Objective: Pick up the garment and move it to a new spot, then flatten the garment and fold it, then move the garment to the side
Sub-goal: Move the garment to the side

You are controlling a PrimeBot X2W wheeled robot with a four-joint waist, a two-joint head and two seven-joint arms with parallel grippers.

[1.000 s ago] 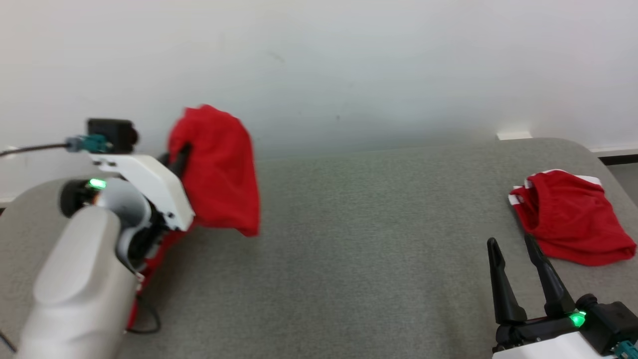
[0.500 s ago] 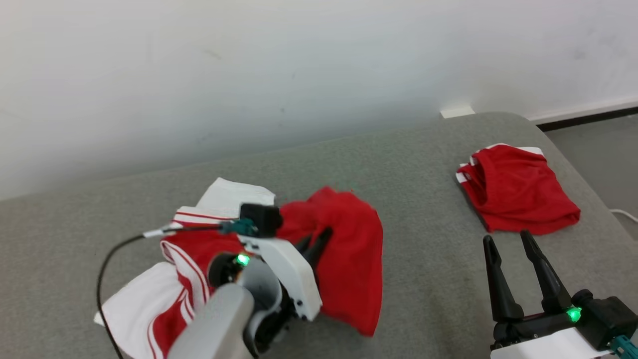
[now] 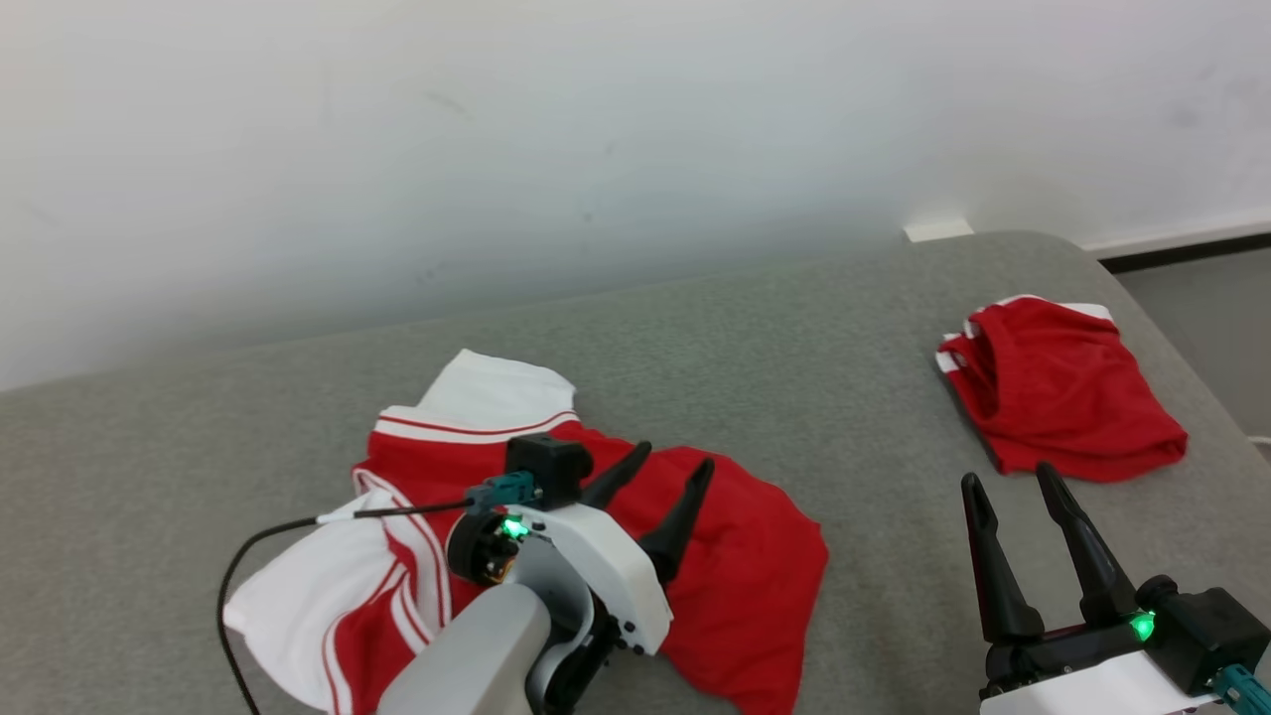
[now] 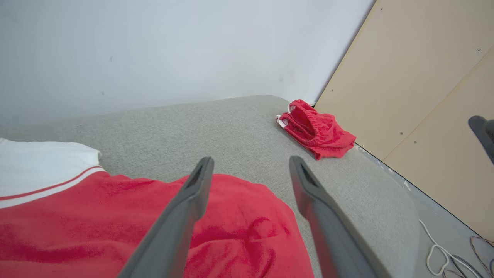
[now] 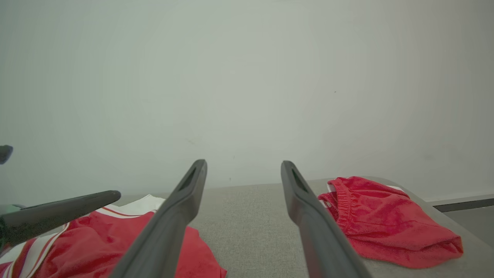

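A red garment with white sleeves and stripes (image 3: 755,566) lies crumpled on the grey padded table (image 3: 775,377), left of centre. My left gripper (image 3: 673,460) hovers over its red middle, open, with nothing between its fingers; the left wrist view has the red cloth (image 4: 239,220) right below the gripper (image 4: 250,163). My right gripper (image 3: 1006,481) stands open at the lower right, apart from the garment, and its wrist view (image 5: 243,165) looks over bare table between the two cloths.
A second red garment (image 3: 1067,387), bunched with a white-trimmed waistband, lies near the table's far right corner. A white wall runs behind the table. A beige panel (image 4: 424,77) and loose cables (image 4: 444,255) are off the table's right end.
The left gripper carried the garment from the far left, lowered it onto the table and let go; its fingers now stand open. The camera has swung. The right gripper has moved slightly.
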